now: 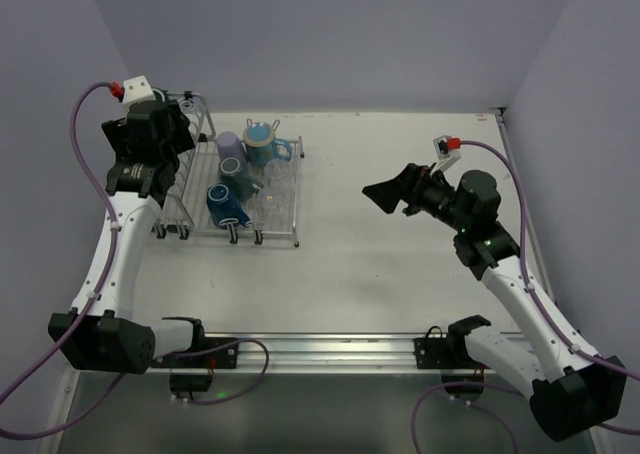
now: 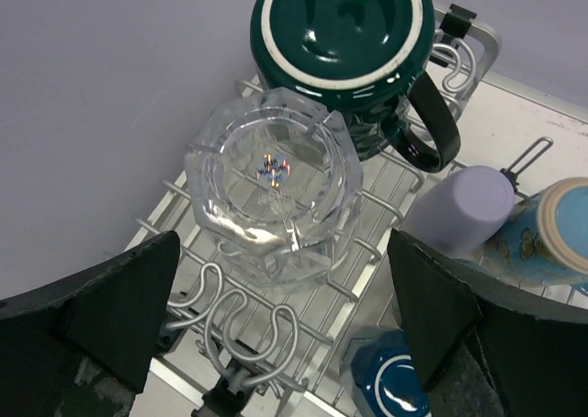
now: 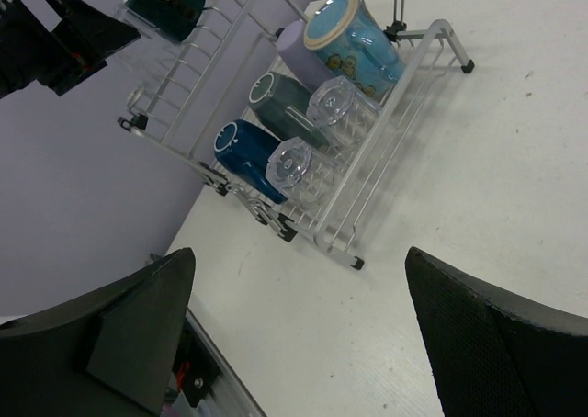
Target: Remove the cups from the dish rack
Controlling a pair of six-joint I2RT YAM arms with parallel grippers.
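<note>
The left hand [image 2: 283, 242] hangs over the taller basket end of the dish rack [image 2: 367, 279], fingers spread wide and holding nothing. Straight ahead of it, between the two fingers, an upturned ribbed glass [image 2: 271, 192] sits base-up on the wires, turned over to drain. That puts it squarely in line for a reach-forward-and-close, so it looks like the first pick. Just beyond the glass stands a dark teal mug [image 2: 344, 31], also inverted, its handle pointing to the hand's right. Further to the right, on the flat grid, a lavender cup [image 2: 459, 210] leans against a light blue mug [image 2: 551, 229], and a blue cup [image 2: 390, 389] lies nearer the wrist.

The right hand [image 3: 301, 252] is likewise released and empty. It sits high over bare desk [image 1: 400, 264], aimed at the rack's long side but well apart from it, probably waiting clear of the other arm. Every cup is in the rack; none has been unloaded.
</note>
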